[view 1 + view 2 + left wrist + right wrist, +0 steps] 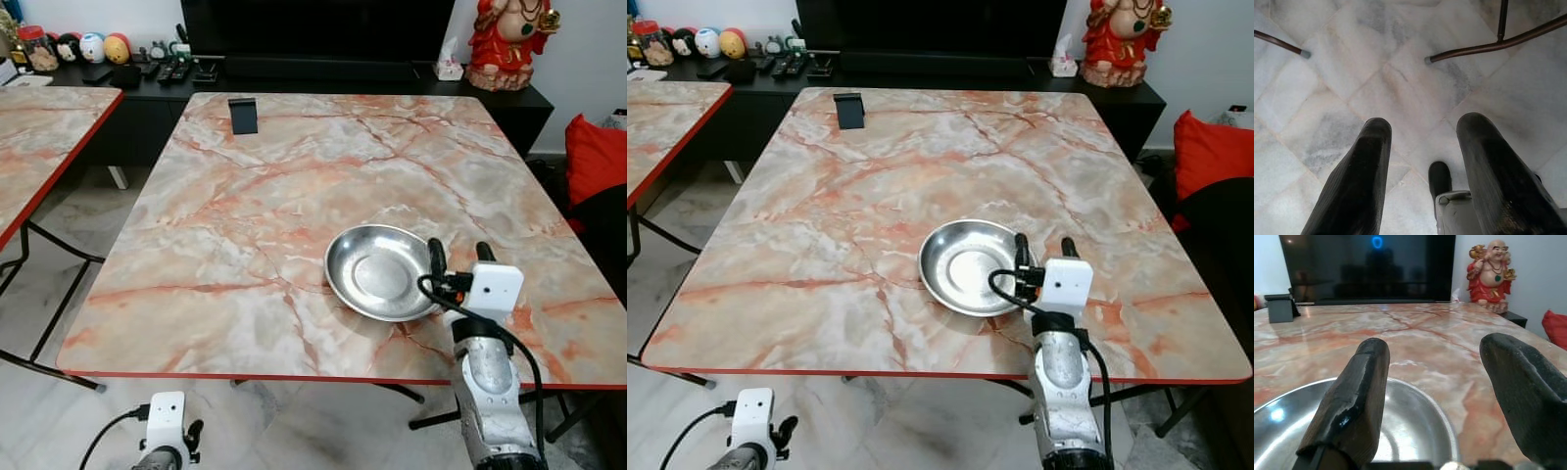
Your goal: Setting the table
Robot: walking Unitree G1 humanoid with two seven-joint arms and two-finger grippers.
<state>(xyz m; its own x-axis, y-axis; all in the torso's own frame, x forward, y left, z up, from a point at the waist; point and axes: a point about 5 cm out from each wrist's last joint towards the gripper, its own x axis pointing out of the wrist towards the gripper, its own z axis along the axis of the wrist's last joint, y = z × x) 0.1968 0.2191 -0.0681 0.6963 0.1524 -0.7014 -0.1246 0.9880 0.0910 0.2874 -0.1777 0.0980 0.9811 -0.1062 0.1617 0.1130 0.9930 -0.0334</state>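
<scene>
While your right end effector [458, 257] is hovering released at the near right rim of the steel bowl [380, 271] lying on the marble surface [245, 215], you're keeping fingers clear; the left end effector [1422, 161] is hanging released.

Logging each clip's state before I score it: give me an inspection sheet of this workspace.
Surface: marble-look table, red edging.
Job's things: steel bowl on the near right part, upright, nothing in it.
Clutter: small dark stand at the far edge.
Grippers: right gripper at the bowl's near rim, jaws open; left gripper hangs over the floor, jaws open.
Cables: black cable along the right arm.
Surroundings: TV, red figurine, second table.
</scene>
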